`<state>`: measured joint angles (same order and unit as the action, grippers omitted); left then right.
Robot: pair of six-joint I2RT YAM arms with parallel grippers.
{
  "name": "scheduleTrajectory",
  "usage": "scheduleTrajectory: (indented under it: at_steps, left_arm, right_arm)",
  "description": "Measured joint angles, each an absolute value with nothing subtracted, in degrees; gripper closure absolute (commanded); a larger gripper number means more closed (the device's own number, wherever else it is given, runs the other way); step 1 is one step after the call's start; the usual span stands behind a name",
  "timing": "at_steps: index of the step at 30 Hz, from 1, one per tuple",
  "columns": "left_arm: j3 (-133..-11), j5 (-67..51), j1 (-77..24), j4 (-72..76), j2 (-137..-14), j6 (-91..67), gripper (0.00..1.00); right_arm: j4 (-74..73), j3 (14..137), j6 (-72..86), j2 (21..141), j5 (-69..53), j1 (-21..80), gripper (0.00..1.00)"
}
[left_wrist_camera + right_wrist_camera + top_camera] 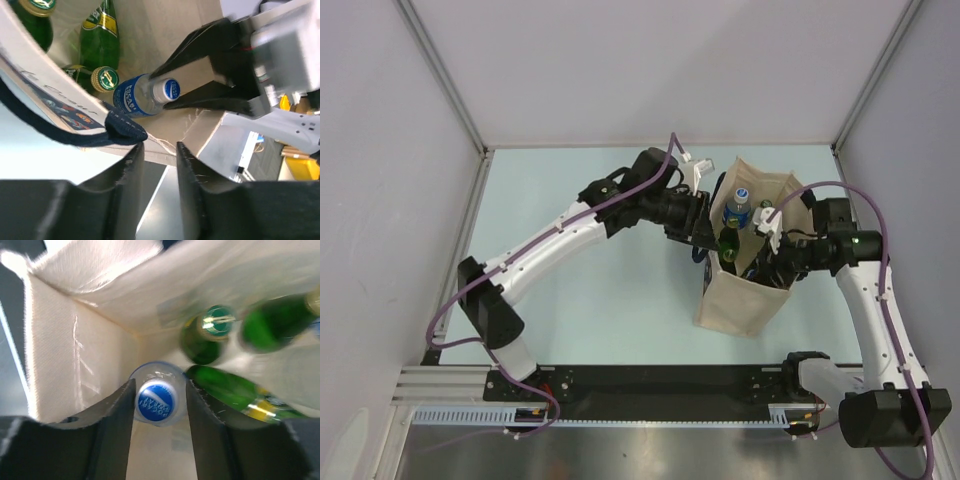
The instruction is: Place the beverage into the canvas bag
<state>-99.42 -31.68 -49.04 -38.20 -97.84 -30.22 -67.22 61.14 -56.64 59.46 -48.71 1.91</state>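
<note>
Beige canvas bag (738, 300) stands upright on the pale green desk (610, 290), right of centre, between the two arms, with its mouth open upward. Inside it the beverage (156, 401), a clear plastic bottle with a blue label and a blue-and-white cap, stands cap up close to a corner, near the canvas wall. Sharing the bag are three green glass bottles (100, 42) with green-and-gold caps, one of them just beside the beverage's shoulder.

From the right side the right pincer (160, 387) reaches down into the bag's mouth. Its two black fingers flank the blue cap, one on each side, set narrow. A sliver of space shows between the cap and the finger on the green bottles' side, so the cap is not clamped.

At the bag's left rim, outside the bag, sits the left pincer (159, 150). Its fingers are a small way apart. The canvas rim runs across just past their tips and nothing is pinched between them. A navy strap (120, 131) comes off that rim just beside one of these fingers
</note>
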Motion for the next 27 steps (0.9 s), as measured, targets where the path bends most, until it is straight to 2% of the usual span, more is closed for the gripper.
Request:
scheduleTrajectory:
  at_steps: [5, 6, 11, 12, 13, 14, 15, 17, 23, 27]
  left_arm:
    - [-99.11, -30.30, -47.27, -38.20, -94.74, -30.09, 0.31]
    - [-99.11, -29.89, -46.81, -38.20, -93.86, -30.00, 0.26]
    - [-97.30, -27.44, -44.60, -38.02, -88.60, -29.28, 0.20]
    - [-96.31, -26.89, -44.12, -37.98, -87.33, -29.15, 0.14]
    - [-95.39, -26.39, -43.70, -38.00, -86.24, -28.95, 0.13]
    - [-93.76, -25.28, -42.89, -38.15, -84.55, -28.64, 0.06]
    - [-92.92, -24.25, -42.46, -38.26, -83.61, -28.42, 0.00]
    - [-91.15, -21.58, -41.47, -38.63, -81.69, -27.90, 0.00]
    - [-86.74, -10.44, -38.11, -38.76, -74.50, -26.81, 0.00]
    - [-85.54, -6.20, -33.17, -38.39, -70.13, -26.70, 0.00]
  right_arm:
    - [-68.97, 69.65, -55.94, 59.90, -50.26, 0.30, 0.38]
    - [-69.14, 70.65, -55.83, 59.90, -50.70, 0.08, 0.34]
    - [-69.65, 75.57, -52.40, 60.71, -52.73, -1.80, 0.32]
    - [-69.52, 76.31, -51.51, 60.99, -53.15, -2.15, 0.26]
    - [-69.14, 77.14, -50.22, 61.28, -53.54, -2.59, 0.21]
    - [-68.53, 78.06, -48.16, 61.56, -53.93, -3.27, 0.20]
    - [-67.96, 78.59, -46.65, 61.67, -54.06, -3.73, 0.08]
    - [-65.52, 79.50, -42.09, 61.69, -54.00, -5.02, 0.00]
    - [-53.49, 82.81, -24.71, 61.71, -45.84, -9.65, 0.00]
    - [-47.20, 87.81, -12.82, 63.40, -37.63, -16.97, 0.00]
